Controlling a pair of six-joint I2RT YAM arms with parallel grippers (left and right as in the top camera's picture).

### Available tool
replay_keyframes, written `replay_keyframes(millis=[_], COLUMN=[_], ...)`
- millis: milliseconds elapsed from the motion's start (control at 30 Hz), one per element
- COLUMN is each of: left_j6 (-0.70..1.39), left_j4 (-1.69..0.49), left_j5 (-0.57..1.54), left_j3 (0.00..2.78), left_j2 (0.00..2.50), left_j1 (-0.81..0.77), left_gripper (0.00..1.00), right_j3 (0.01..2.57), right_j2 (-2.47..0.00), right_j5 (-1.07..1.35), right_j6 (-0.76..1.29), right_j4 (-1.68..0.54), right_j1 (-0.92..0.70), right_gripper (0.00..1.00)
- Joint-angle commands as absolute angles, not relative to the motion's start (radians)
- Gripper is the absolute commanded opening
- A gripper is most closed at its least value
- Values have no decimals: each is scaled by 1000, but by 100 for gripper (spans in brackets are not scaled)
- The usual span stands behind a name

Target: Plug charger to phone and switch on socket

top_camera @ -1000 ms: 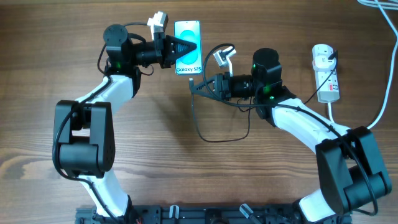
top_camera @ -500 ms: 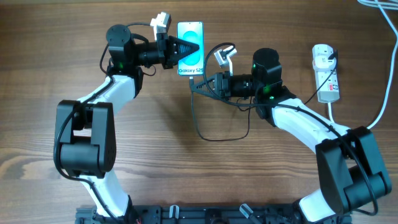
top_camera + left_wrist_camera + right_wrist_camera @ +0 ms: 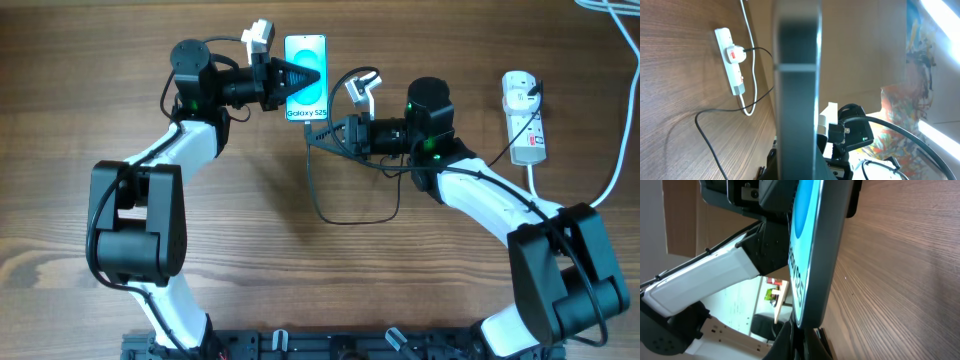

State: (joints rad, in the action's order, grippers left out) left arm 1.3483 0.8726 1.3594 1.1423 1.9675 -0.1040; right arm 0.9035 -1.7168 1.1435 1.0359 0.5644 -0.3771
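Observation:
My left gripper (image 3: 290,78) is shut on the phone (image 3: 306,92) and holds it off the table, teal screen up, with the "Galaxy S25" strip at the near end. In the left wrist view the phone (image 3: 797,90) shows edge-on. My right gripper (image 3: 318,137) is shut on the connector tip of the charger (image 3: 352,221), right below the phone's near end. In the right wrist view my fingers (image 3: 799,339) hold the tip against the phone's lower edge (image 3: 815,250). The black cable loops across the table. The white socket (image 3: 526,128) lies at the far right, with a plug in it.
A thick white cable (image 3: 620,120) runs from the socket along the table's right edge and off the top right corner. The socket (image 3: 729,65) and the black cable (image 3: 710,135) also show in the left wrist view. Bare wood lies in front of both arms.
The left gripper has carried the phone slightly right and nearer to the right gripper. The right gripper with the connector tip has barely moved. In the last half second nothing visibly changed.

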Motion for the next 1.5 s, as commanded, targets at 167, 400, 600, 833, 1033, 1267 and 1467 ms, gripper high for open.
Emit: replay_keyframes(millis=[167,400,600,833,1033,1267,1467], left_j6=[1351,1351,1351,1351,1351,1352,1351], left_j4=[883,883,883,883,883,868,868], left_j5=[1368,1369,1377,1415,1470,1478,1478], left_j3=[1159,1159,1159,1159,1159,1159,1159], left_j2=[1928,1928,1928,1928,1928,1928,1928], left_j1=[-108,-108,-108,-108,-108,-108,-108], left_gripper=[4,4,4,4,4,4,4], right_j3=[897,897,897,897,897,897,897], right_j2=[-1731,-1731,-1731,-1731,-1731,-1731,-1731], right_j5=[1084,1039,1009,1008,986,942,927], right_j6=[1066,1081,1100,1106,1106,1106,1106], right_j4=[572,573,597,643,643,644,647], right_j1=[-383,-383,-383,-383,-383,-383,-381], right_gripper=[5,4,5,3,4,4,5])
